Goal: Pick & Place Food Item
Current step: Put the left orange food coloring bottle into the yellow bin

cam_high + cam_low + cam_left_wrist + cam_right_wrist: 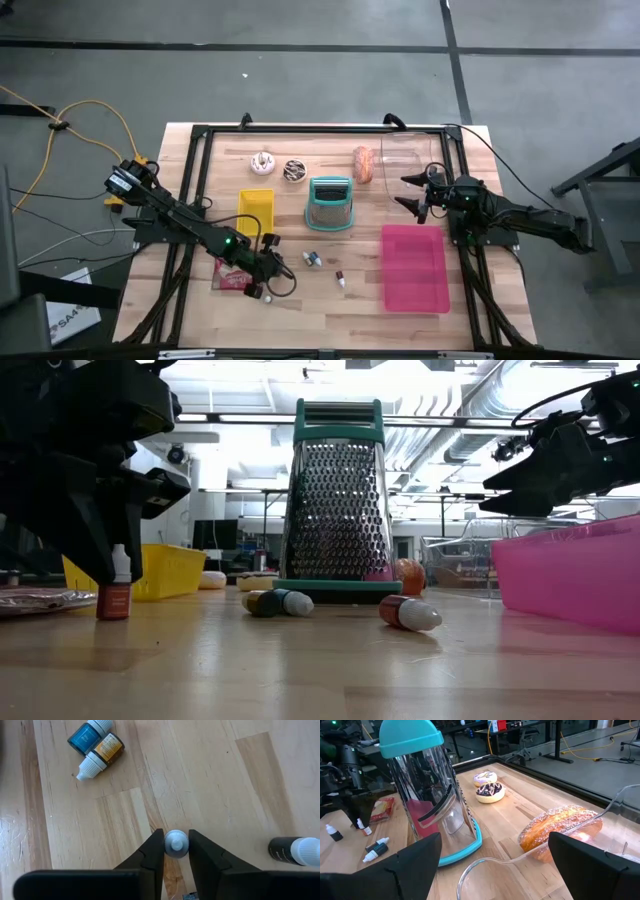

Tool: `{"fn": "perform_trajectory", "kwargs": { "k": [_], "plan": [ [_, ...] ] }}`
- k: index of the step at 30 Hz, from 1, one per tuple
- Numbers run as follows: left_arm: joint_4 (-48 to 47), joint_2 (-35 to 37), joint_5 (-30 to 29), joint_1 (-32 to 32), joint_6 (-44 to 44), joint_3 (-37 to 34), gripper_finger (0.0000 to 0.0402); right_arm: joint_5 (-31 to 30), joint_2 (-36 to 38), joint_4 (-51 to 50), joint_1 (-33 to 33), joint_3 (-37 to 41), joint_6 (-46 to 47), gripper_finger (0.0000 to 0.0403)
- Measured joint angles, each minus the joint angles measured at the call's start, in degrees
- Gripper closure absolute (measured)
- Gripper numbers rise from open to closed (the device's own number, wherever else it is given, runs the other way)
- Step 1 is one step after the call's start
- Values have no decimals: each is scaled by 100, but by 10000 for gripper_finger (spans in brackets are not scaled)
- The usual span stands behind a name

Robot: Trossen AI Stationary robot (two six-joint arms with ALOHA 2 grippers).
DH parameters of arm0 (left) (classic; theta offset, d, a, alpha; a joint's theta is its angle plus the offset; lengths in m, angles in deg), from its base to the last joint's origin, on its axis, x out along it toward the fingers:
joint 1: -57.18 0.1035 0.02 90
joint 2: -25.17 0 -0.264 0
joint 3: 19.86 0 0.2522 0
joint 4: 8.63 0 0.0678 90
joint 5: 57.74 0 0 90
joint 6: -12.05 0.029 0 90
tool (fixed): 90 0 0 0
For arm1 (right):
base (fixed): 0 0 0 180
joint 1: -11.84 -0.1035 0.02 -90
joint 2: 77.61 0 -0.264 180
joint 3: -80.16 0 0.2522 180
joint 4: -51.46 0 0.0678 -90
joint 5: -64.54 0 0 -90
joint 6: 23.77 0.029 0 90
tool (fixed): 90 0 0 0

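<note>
A small red-brown dropper bottle (113,601) with a white cap stands upright on the wooden table near its front left. My left gripper (266,292) is shut on it. Two more little bottles (95,742) lie side by side on the wood beyond it, and a black one (295,851) lies nearby. My right gripper (415,192) hovers open at the right, next to a clear plastic container (405,150), holding nothing. A bread roll (560,827) lies against that container's rim. My left gripper pinches the bottle's white cap (176,841) between its two fingertips. The fingers slant down onto it from above. The bottle stays upright with its base (113,615) on the table.
A teal-framed grater (330,203) stands mid-table, with a yellow bin (256,210) to its left and a pink tray (414,266) at the right. Two doughnuts (278,167) and the roll lie along the far side. A red packet (232,275) lies under the left arm.
</note>
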State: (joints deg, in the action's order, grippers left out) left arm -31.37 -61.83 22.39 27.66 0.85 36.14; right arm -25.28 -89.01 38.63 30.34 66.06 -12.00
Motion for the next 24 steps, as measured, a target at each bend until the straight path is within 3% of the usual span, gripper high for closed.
{"fn": "perform_trajectory", "kwargs": {
  "k": [9,24],
  "plan": [
    [-80,280,265,133,2,0,337,0,-2,0,2,0,-1,46],
    [-997,2101,382,932,449,0,337,0,-2,0,0,2,-2,46]
  ]
}}
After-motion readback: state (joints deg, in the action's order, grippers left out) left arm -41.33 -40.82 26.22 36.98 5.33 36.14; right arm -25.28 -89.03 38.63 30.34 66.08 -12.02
